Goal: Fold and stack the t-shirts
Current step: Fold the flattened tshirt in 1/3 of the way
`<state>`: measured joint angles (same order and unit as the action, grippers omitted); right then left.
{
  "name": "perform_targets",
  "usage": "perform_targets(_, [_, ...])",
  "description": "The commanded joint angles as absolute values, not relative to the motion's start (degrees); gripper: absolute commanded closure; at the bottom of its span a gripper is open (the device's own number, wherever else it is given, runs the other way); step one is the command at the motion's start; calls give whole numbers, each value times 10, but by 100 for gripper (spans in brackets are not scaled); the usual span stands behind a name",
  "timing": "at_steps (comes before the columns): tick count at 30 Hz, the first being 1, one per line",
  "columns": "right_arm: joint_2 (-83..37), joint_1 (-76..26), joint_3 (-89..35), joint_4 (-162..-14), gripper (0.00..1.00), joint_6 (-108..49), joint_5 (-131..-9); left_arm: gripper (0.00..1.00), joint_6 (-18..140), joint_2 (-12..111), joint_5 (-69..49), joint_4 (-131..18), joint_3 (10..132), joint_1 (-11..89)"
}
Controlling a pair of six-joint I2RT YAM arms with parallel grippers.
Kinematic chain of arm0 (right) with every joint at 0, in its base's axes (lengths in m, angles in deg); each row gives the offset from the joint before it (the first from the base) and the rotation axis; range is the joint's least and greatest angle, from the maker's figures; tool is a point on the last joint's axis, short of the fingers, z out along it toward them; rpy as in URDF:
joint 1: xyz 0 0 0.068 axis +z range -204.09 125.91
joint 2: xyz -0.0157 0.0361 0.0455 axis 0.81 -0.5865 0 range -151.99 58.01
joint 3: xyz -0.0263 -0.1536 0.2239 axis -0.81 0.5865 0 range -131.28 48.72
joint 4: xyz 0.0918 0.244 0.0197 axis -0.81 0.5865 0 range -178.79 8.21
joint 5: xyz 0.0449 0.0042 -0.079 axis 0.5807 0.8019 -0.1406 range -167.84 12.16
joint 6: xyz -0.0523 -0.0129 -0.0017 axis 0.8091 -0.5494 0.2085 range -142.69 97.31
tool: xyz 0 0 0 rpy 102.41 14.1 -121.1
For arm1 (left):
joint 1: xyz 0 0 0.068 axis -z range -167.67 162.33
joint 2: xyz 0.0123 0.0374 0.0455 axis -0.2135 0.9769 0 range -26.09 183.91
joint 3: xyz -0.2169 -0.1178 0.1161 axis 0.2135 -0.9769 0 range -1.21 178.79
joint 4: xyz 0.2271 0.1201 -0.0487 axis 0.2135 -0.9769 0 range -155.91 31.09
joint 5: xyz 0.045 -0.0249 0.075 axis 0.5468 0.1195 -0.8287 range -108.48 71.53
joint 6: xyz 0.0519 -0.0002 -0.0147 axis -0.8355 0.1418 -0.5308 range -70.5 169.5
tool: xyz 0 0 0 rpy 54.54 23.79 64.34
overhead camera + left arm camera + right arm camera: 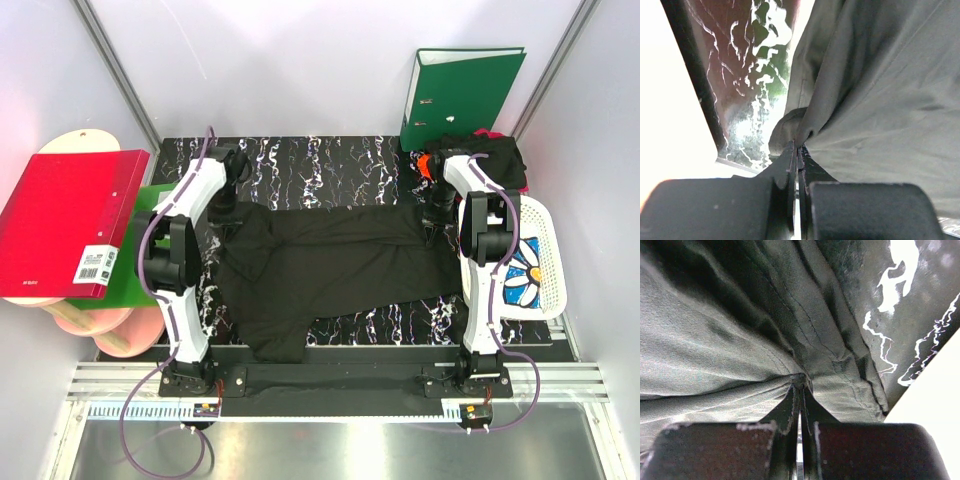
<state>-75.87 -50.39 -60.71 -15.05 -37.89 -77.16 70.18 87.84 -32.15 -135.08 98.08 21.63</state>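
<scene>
Left end effector (pixel 798 152) and right end effector (pixel 800 387) pinch black t-shirt (pixel 330 262), clear only from wrist views

I count one black t-shirt (pixel 330 265) spread on the desk (pixel 320 170), one printed t-shirt (pixel 524 268) in one white basket (pixel 553 240), two green binders (pixel 460 95), one red binder (pixel 65 220).
</scene>
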Motion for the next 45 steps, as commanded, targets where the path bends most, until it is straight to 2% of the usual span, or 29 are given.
perform_targets(1, [-758,-500,-603,-159,100,-376,-774,100,690,845,-308,-1431,930,212])
perform_targets(10, [-752,-501,-600,-159,100,-378,-788,100,684,817,-275,-1430,841,212])
perform_targets(21, [-746,-500,-593,-160,100,-379,-796,100,684,774,-259,-1431,794,215])
perform_targets(25, [-738,-501,-594,-163,100,-382,-804,100,693,761,-265,-1440,818,220])
perform_targets(33, [-705,-501,-596,-172,100,-394,-879,100,694,745,-249,-1436,788,234])
perform_targets(39, [-654,-501,-603,-205,100,-402,-925,100,687,760,-247,-1428,776,234])
perform_targets(45, [-642,-500,-633,-208,100,-395,-894,100,680,810,-238,-1405,775,240])
